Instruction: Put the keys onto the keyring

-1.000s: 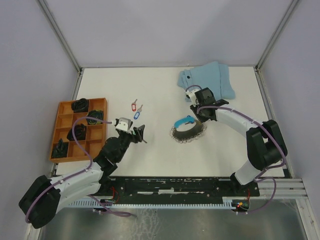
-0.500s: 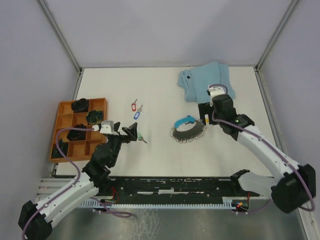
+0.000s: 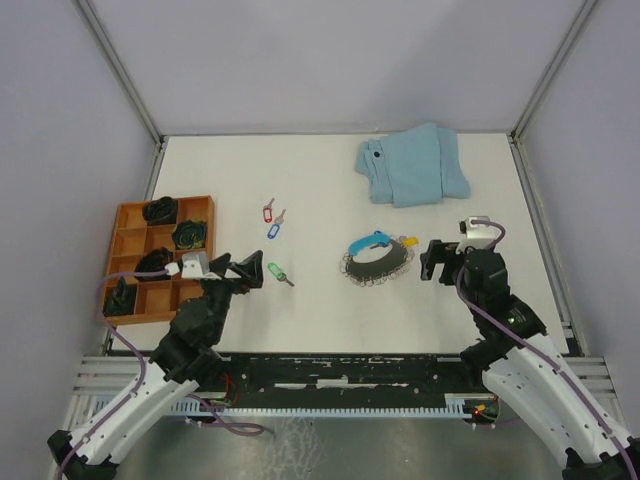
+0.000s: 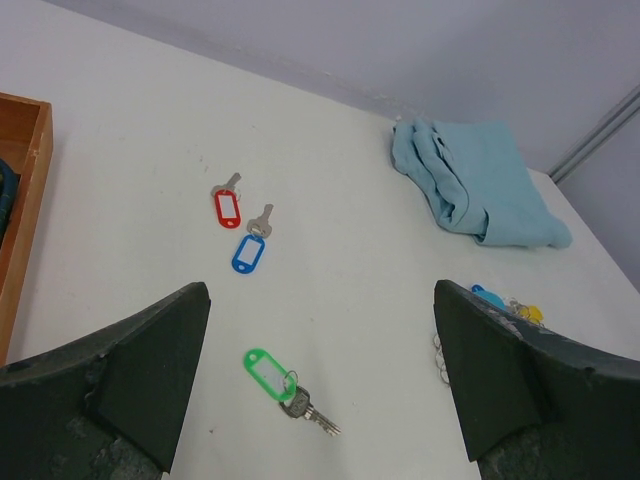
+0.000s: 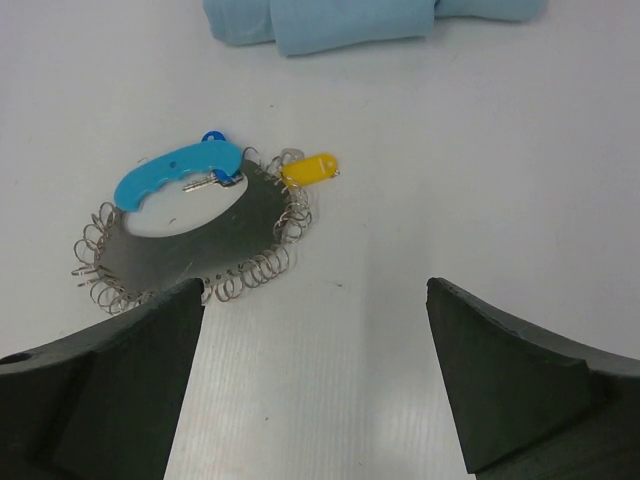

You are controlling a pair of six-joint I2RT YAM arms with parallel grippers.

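My left gripper [image 3: 243,271] hangs well above the table on a folded arm, jaws spread wide and empty, pointing right. Just past its tips lies the green-tagged key [image 3: 278,272], tag end toward the gripper, blade slanting right and back toward the bases. This arm is nearer. My right gripper [image 3: 432,262], also spread and empty, faces the keyring [image 3: 378,258], near its right side.

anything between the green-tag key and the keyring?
Nothing. In the top view, only bare table lies between the green-tag key and the keyring.
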